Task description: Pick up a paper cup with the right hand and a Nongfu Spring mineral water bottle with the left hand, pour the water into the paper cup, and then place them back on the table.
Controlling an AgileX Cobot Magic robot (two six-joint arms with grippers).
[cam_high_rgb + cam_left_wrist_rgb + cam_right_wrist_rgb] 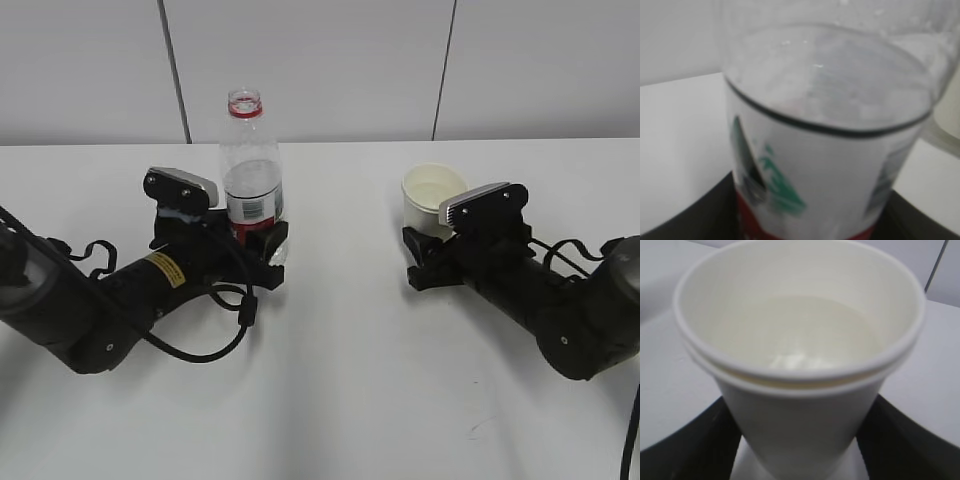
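Note:
The Nongfu Spring bottle (250,160) stands upright and uncapped on the white table (340,380), left of centre, and is about half full of water (830,80). My left gripper (258,245), on the arm with the yellow sticker, is shut on its red-and-white label (825,175), with a black finger on each side. The white paper cup (432,195) stands upright on the right. My right gripper (430,248) is shut on its lower wall (800,425). Clear liquid (795,335) lies in the cup's cream bottom. The cup shows a double rim.
Both arms lie low on the table and reach away from the camera. A grey panelled wall (320,60) runs behind the table's far edge. Bare tabletop lies between the two grippers and toward the camera, with a tiny dark scuff (478,430).

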